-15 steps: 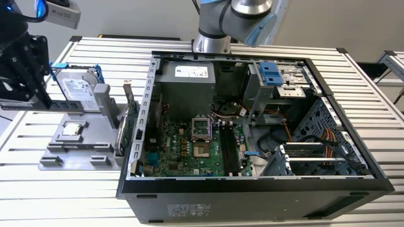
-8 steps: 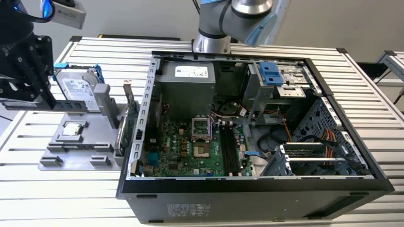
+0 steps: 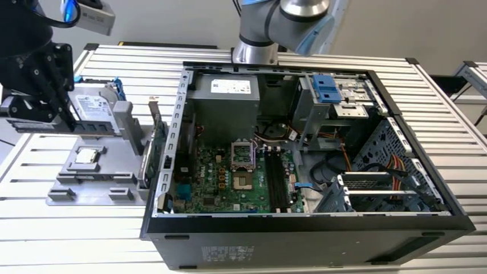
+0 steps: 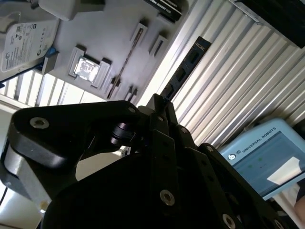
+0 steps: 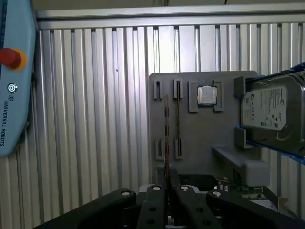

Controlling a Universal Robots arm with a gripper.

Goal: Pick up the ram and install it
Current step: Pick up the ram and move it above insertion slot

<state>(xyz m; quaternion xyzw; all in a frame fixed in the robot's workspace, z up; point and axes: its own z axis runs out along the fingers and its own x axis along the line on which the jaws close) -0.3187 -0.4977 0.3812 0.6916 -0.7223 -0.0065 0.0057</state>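
1. The exterior view looks steeply down from well back onto the open computer case point(image 3: 304, 245) and the slatted table point(image 3: 441, 103).
2. Both wrist views sit close behind the hand point(image 5: 167, 175), looking past it at the table; the second wrist view is tilted.
3. All three views share the grey tray point(image 3: 91, 194) and the hard drive point(image 3: 95, 108).

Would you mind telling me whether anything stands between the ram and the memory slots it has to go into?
The pincer grips the ram near the grey tray. In the exterior view, the open case's raised side wall stands between there and the memory slots; the slots themselves look bare from above.
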